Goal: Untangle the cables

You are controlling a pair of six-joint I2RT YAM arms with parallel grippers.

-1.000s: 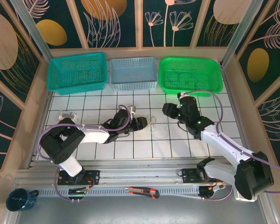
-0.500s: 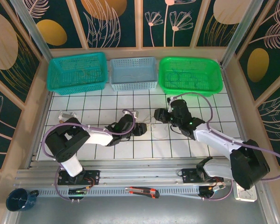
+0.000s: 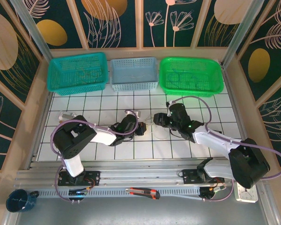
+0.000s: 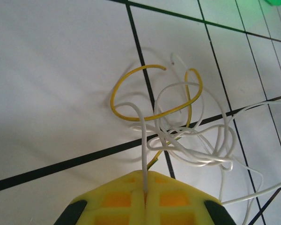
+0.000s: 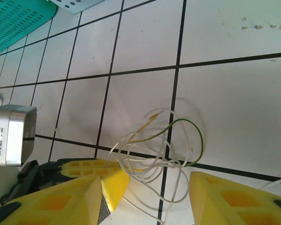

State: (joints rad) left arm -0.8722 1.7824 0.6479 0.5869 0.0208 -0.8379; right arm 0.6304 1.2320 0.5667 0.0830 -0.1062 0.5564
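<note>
This is looking like a robotics lab cell. Patterned panels (image 3: 117,21) are walling in the gridded table (image 3: 98,101) lying beneath the jaws

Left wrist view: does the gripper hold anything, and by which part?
The left gripper is shut on one white wire of the cables, pinching its straight stretch just outside the tangle.

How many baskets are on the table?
3. They sit in a row along the far edge: a teal basket on the left, a pale blue basket in the middle, and a green basket on the right.
</note>
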